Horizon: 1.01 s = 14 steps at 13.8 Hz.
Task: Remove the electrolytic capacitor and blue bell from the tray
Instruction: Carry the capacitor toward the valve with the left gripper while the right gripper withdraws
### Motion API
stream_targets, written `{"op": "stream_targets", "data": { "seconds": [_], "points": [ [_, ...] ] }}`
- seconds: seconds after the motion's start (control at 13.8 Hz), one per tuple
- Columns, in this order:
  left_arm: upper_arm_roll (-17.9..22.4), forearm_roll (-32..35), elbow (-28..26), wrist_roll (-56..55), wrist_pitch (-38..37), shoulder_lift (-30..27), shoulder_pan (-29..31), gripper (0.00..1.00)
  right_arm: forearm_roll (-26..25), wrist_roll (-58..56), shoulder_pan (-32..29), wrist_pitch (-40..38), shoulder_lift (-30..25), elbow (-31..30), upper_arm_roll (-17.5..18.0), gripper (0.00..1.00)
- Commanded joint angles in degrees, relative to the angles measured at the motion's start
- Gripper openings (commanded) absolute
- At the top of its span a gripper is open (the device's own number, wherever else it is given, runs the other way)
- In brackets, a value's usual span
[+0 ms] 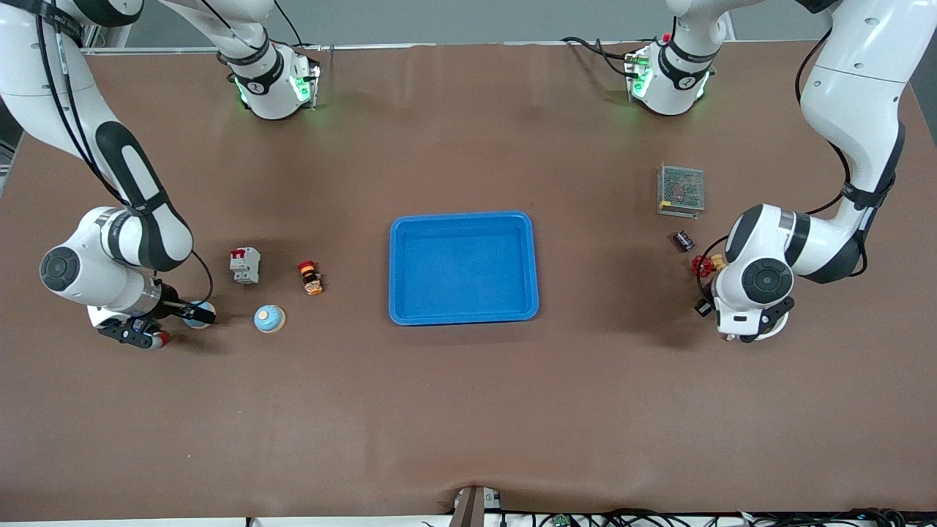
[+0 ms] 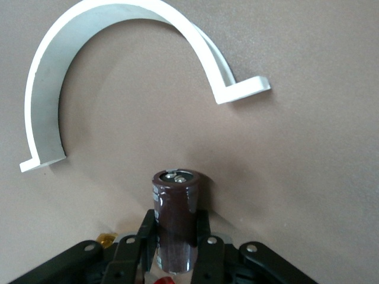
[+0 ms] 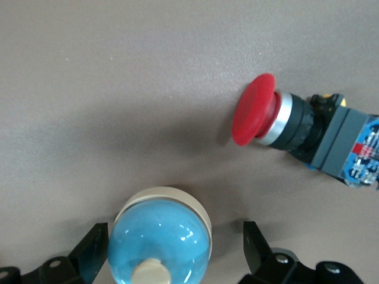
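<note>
1. Plainly, the left end effector (image 2: 176, 251) is clamped on the electrolytic capacitor (image 2: 176, 207), well apart from the tray (image 1: 463, 219) toward the left arm's end of the tabletop (image 1: 468, 410). The fingers grip only the lower body of the can. I cannot tell whether its base touches the tabletop. If the fingers part while it hangs or leans, it may topple and roll, since a smooth cylinder does not stay put.

2. A white curved piece (image 2: 44, 89) lies on the tabletop close to the capacitor. A rolling can could run into it, or a careless withdrawal could clip it.

3. The right end effector (image 1: 192, 313) stands wide open and grips nothing, well apart from the tray toward the right arm's end. In its wrist view the blue bell (image 3: 161, 242) sits in the gap between the black fingers (image 3: 257, 248) right against the left one, with room only on the right. Any sideways drift on withdrawal could knock the bell's rounded dome and send it sliding.

4. A red push button (image 3: 256, 117) lies on its side near the bell, on its far side from the tray. A knocked bell would likely strike it.

5. The tray looks empty, so a shove back toward it is the main way to spoil things.
</note>
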Motion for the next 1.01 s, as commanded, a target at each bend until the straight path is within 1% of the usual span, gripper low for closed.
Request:
{"op": "stream_targets", "data": {
  "seconds": [0.0, 0.14, 0.22, 0.36, 0.43, 0.51, 0.58, 0.65, 0.8, 0.94],
  "points": [
    [-0.5, 1.4, -1.2, 0.2, 0.9, -0.6, 1.0, 0.0, 0.9, -1.2, -0.2, -3.4, 0.0, 2.7, 0.7, 1.0],
    [-0.5, 1.4, -1.2, 0.0, 0.9, -0.6, 1.0, 0.0, 0.9, -1.1, -0.3, -9.7, -0.2, 6.1, 0.7, 1.0],
    [-0.5, 1.4, -1.2, 0.0, 0.9, -0.6, 1.0, 0.03, 0.9, -1.1, -0.4, -12.8, -0.4, 7.6, 0.7, 1.0],
    [-0.6, 1.4, -1.1, 0.1, 1.0, -0.6, 1.0, 0.19, -0.1, -1.6, -0.1, -15.3, -0.8, 9.4, 0.6, 1.0],
    [-0.6, 1.2, -1.0, -0.1, 1.0, -0.6, 1.0, 0.36, -1.4, -3.3, 0.5, -15.3, -1.1, 10.3, 0.6, 1.0],
    [-0.6, 1.2, -1.0, -0.1, 1.0, -0.6, 1.1, 0.56, -3.0, -5.3, 0.5, -15.4, -1.1, 11.4, 0.6, 1.0],
    [-0.6, 1.2, -1.0, 0.0, 1.0, -0.6, 1.0, 0.75, -4.1, -7.2, 0.7, -15.4, -1.1, 12.3, 0.6, 1.0],
    [-0.7, 1.2, -0.9, -0.1, 1.0, -0.6, 1.0, 1.0, -4.5, -8.2, 0.8, -15.4, -1.1, 13.2, 0.6, 1.0],
    [-0.9, 0.9, -0.7, 0.0, 0.9, -1.1, 0.9, 1.0, -5.7, -8.3, 1.8, -15.6, -1.2, 14.4, 0.5, 1.0],
    [-1.0, 0.4, -0.2, -0.1, 0.9, -1.3, 0.9, 1.0, -6.1, -8.4, 1.6, -17.0, -3.2, 15.5, 0.5, 1.0]
  ]
}}
